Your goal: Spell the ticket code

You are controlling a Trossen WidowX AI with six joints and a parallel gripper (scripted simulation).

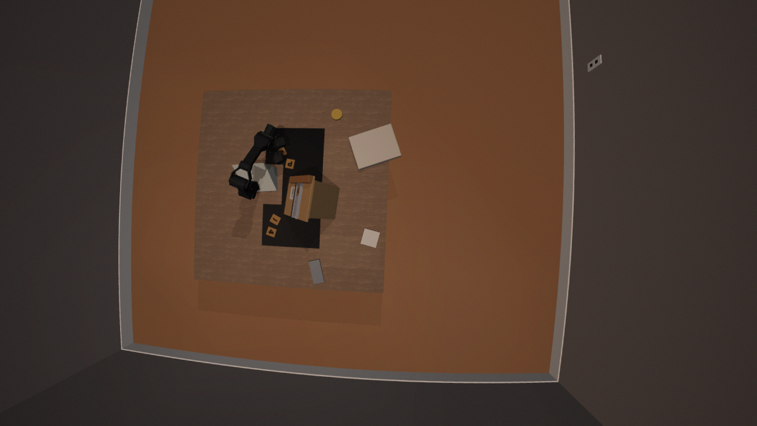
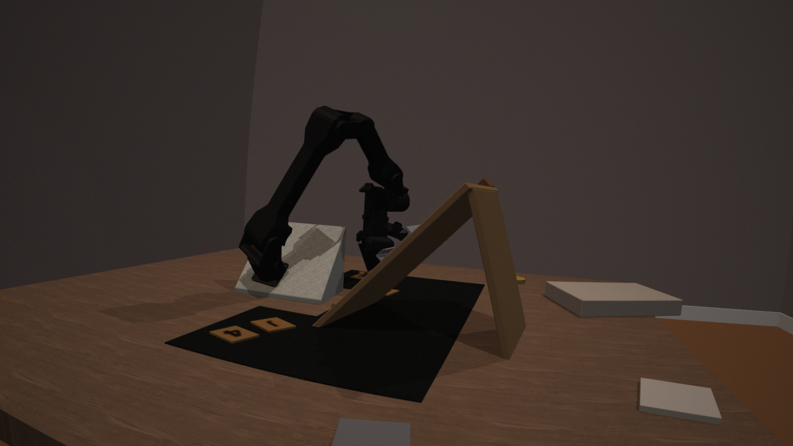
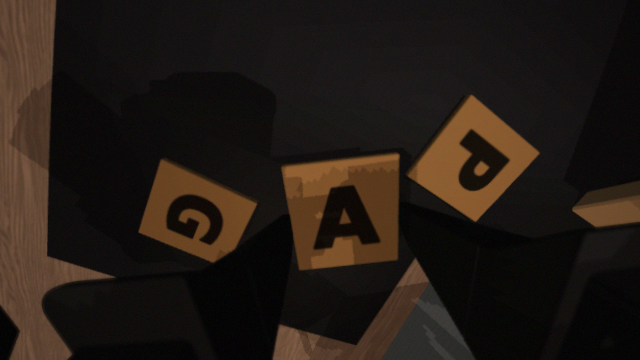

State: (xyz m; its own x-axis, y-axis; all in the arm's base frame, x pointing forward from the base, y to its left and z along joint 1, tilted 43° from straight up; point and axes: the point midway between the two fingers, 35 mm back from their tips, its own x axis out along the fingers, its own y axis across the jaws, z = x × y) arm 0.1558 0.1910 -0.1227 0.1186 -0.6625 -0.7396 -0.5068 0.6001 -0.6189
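Note:
My gripper (image 1: 280, 149) (image 3: 344, 216) is shut on the A tile (image 3: 370, 175), low over the black mat (image 1: 307, 142) (image 2: 388, 360) (image 3: 325, 75). The G tile (image 3: 155, 215) lies beside one finger, the P tile (image 3: 440, 170) (image 1: 290, 163) beside the other. The 4 tile (image 1: 271, 232) (image 2: 233, 334) and a tile that looks like 1 (image 1: 275, 219) (image 2: 272, 324) lie at the mat's other end. The sloped board (image 1: 305, 209) (image 2: 421, 249) carries the grey rail (image 1: 296, 207), with an orange tile (image 1: 298, 189) near its upper end, and the ticket (image 1: 292, 192), whose print is too small to read.
A pale wedge block (image 1: 268, 182) (image 2: 302, 277) stands by the arm's base. A yellow disc (image 1: 336, 113) (image 2: 520, 280), a large white box (image 1: 374, 147) (image 2: 613, 299), a small white block (image 1: 369, 238) (image 2: 679, 400) and a grey block (image 1: 316, 271) (image 2: 371, 432) lie around the board.

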